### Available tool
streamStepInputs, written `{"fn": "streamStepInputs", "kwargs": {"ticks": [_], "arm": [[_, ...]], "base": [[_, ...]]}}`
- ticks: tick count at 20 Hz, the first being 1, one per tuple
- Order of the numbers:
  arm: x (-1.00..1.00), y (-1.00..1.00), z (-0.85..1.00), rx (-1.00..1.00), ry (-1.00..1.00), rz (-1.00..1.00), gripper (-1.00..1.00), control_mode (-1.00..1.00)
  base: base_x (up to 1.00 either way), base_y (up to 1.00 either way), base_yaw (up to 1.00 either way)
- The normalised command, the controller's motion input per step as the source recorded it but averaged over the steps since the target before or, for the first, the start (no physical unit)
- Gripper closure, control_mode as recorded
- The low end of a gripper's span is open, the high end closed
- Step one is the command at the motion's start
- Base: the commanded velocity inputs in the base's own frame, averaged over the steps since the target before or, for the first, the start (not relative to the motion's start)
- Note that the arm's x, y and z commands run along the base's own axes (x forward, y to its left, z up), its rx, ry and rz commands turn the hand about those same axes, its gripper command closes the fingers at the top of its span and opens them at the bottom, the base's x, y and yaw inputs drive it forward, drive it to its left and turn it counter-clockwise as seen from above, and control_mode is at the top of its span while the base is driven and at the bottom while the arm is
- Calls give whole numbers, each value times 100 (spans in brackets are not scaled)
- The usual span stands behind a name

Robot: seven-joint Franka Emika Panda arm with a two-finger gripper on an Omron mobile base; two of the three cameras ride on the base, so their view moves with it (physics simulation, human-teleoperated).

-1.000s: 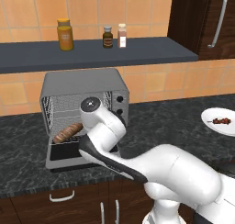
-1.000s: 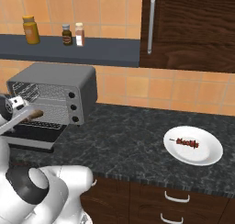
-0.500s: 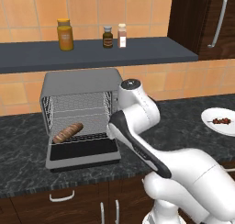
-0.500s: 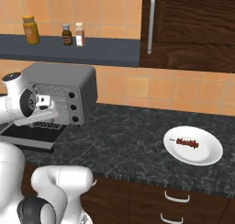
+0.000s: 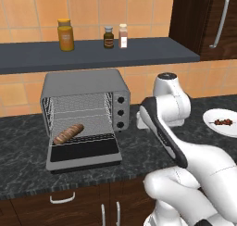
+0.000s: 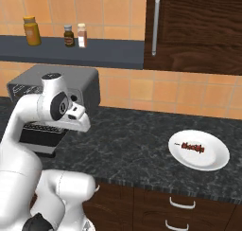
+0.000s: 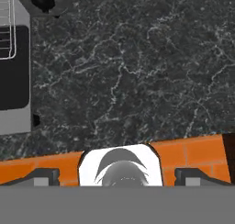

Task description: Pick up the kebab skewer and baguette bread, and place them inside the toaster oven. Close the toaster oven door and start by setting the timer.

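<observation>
Bread in the oven, gripper released.
The baguette bread (image 5: 68, 133) lies inside the toaster oven (image 5: 83, 88), well left of the empty gripper (image 7: 117, 176).

A dark marbled counter (image 5: 28, 146) crossed the frame; on it stood the toaster oven (image 5: 83, 114) at left and a white plate (image 6: 199, 149) at right.

baguette bread (image 5: 68, 133) on rack inside toaster oven (image 5: 83, 110), toaster oven door (image 5: 83, 152) down
</observation>
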Motion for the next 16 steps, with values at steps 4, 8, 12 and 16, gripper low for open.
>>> {"fn": "streamStepInputs", "kwargs": {"ticks": [4, 8, 12, 16], "arm": [[-3, -100, -10, 9, 4, -50, -100, -100], [0, -100, -2, 5, 6, -58, -100, -100], [0, -100, -6, 2, 3, -54, -100, -100], [7, -100, -1, 6, 21, -42, -100, -100]], "base": [[0, 0, 0], [0, 0, 0], [0, 0, 0], [0, 0, 0]]}}
